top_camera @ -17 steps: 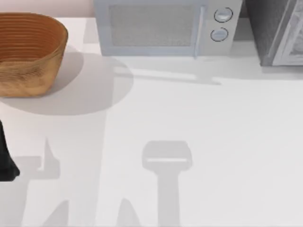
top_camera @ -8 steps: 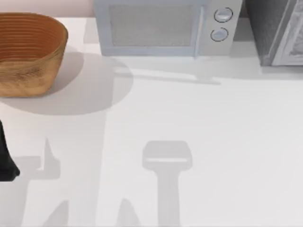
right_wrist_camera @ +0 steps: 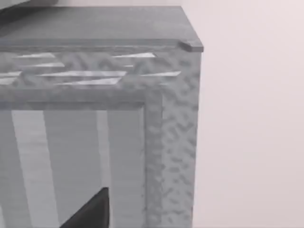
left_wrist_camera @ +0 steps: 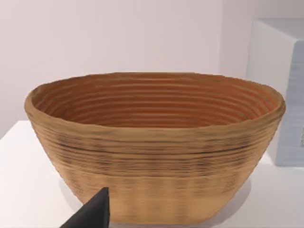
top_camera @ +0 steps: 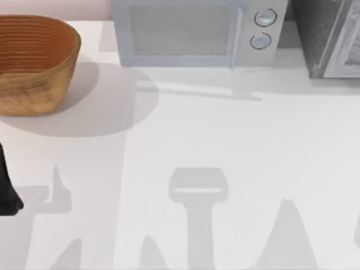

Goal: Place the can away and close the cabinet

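Note:
The can is out of view. The grey speckled cabinet (top_camera: 326, 34) stands at the table's back right corner, with a paler panel along its right side. In the right wrist view the cabinet (right_wrist_camera: 171, 133) looms close, its framed front facing the camera, and a dark piece of my right gripper (right_wrist_camera: 90, 213) pokes in at the lower edge in front of it. My left arm (top_camera: 8, 191) rests at the table's left edge. A dark piece of my left gripper (left_wrist_camera: 92, 214) sits just before the wicker basket.
A woven brown basket (top_camera: 34, 62) stands at the back left, its bowl bare inside (left_wrist_camera: 156, 99). A white microwave (top_camera: 194, 34) with two round knobs sits at the back middle, door shut. The white tabletop (top_camera: 225, 140) stretches across the front, crossed by arm shadows.
A new pointed shadow has appeared on the table at the front right. The left arm, basket and microwave have not moved.

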Available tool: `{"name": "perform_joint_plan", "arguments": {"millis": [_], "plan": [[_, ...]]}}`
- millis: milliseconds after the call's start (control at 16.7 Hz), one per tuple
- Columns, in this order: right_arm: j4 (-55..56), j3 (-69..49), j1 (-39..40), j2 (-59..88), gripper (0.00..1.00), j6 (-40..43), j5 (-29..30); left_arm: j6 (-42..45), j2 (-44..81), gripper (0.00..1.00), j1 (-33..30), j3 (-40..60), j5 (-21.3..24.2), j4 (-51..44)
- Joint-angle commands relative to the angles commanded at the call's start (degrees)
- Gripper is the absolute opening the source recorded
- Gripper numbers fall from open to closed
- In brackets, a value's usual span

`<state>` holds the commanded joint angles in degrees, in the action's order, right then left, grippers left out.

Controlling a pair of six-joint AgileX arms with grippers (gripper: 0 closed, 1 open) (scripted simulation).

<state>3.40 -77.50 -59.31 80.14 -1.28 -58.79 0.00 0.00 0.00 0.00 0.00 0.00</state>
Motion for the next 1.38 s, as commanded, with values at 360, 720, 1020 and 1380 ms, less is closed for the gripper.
{"name": "perform_joint_plan", "arguments": {"millis": [360, 720, 1020, 1380], "plan": [[-20.96, -18.19, -0.25, -2.78, 1.00, 0.00, -0.30, 0.00, 0.00, 1.00, 0.00, 0.00, 0.00, 0.00], [-25.72, -22.31, -0.32, -3.40, 1.00, 0.00, -0.37, 0.00, 0.00, 1.00, 0.00, 0.00, 0.00, 0.00], [-24.85, -23.24, 1.32, -3.97, 1.00, 0.00, 1.33, 0.00, 0.00, 1.00, 0.00, 0.00, 0.00, 0.00], [-23.44, -26.26, 18.39, -5.52, 1.00, -1.42, 15.53, 0.00, 0.00, 1.00, 0.00, 0.00, 0.00, 0.00]]}}
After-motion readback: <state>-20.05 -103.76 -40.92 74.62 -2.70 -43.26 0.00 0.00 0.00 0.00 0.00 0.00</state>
